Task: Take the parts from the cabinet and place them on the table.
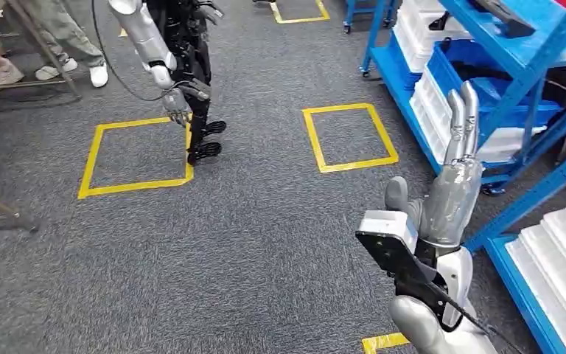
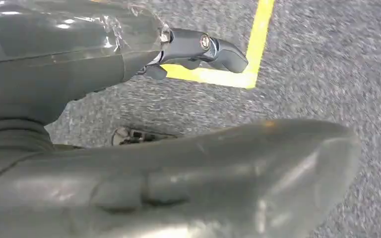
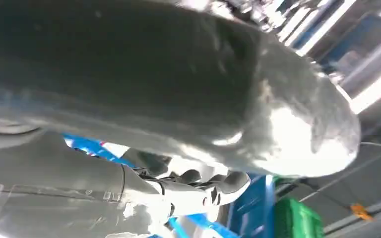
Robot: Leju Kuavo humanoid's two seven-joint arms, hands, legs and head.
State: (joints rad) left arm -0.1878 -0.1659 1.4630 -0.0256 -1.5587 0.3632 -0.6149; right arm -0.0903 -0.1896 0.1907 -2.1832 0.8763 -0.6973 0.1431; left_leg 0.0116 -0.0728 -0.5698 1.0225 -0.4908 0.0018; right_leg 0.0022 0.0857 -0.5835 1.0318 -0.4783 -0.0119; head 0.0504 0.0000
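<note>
Right hand (image 1: 460, 147) at right of centre in the head view, fingers straight and spread, holding nothing, pointing up at the blue cabinet (image 1: 538, 63) along the right edge. Left hand (image 2: 168, 163) hanging low over the grey floor (image 1: 250, 221) by a corner of yellow tape (image 2: 218, 77), fingers apart, also empty. Fits either a reach toward a bin or a hand just drawn back from one; cannot tell which. For a reach, best to line the palm up with the mouth of the blue bin (image 1: 479, 81) or the white bins (image 1: 427, 33) stacked beside it, keep the wrist clear of the slanted blue uprights, and go in with fingers wide until a part sits well between thumb and fingers. Worth watching the cable trailing from the wrist near the lower shelf. As for the parts: presumably in those bins on the cabinet, upper right of the frame, but too hidden by the bin walls to make out shape or colour.
</note>
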